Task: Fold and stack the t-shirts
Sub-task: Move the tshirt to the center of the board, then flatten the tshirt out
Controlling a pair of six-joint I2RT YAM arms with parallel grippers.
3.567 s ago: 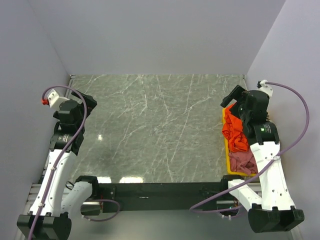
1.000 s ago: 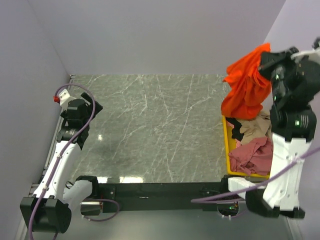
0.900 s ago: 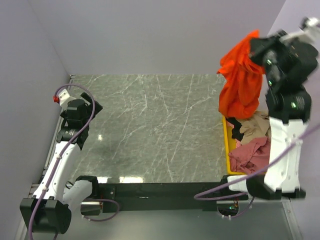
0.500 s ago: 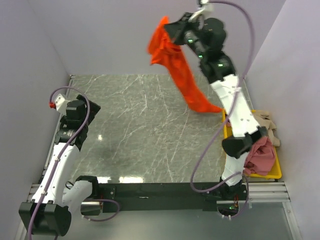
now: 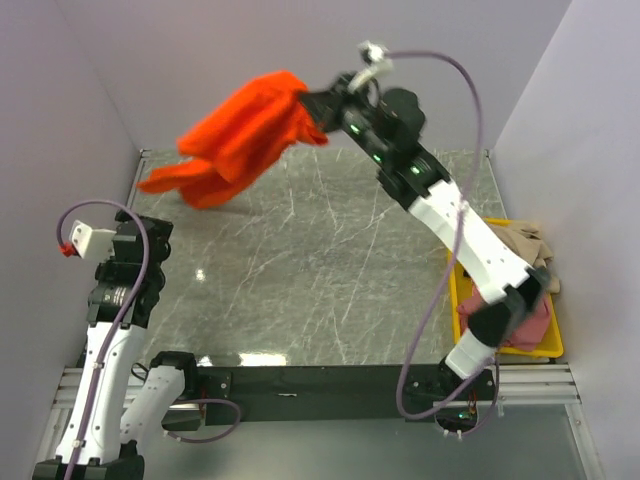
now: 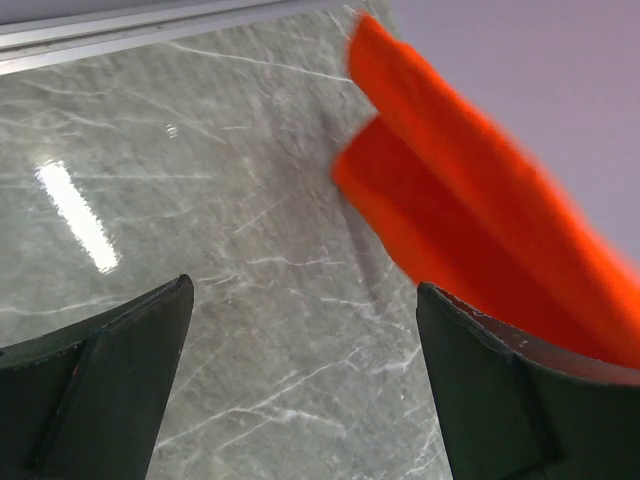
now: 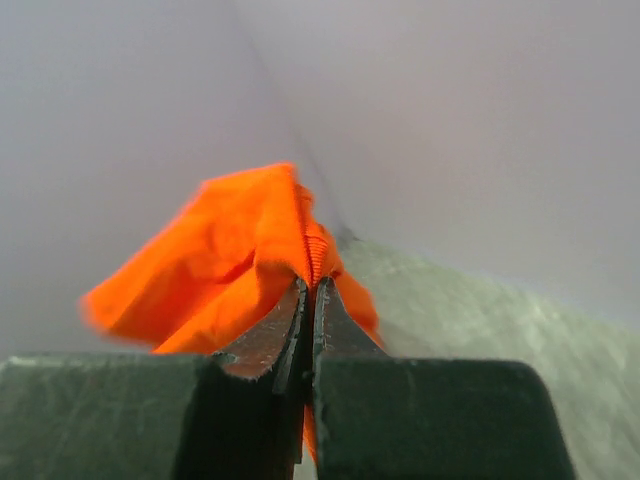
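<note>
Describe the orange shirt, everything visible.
The orange-red t-shirt is soft plain cloth, bunched and unfolded, held in the air over the far left of the table. The right gripper pinches one ribbed edge between shut fingers. From there the cloth stretches leftward and down, its loose ends apparently clear of the table. It looks slightly blurred. Nothing else touches it; the left gripper is open and apart from it.

3 tees: 1 orange-red tee [image 5: 240, 135], 1 pink tee [image 5: 535, 322], 1 beige tee [image 5: 520, 240]; 1 yellow bin [image 5: 545, 350]; 2 arms [image 5: 110, 330] [image 5: 450, 215]
</note>
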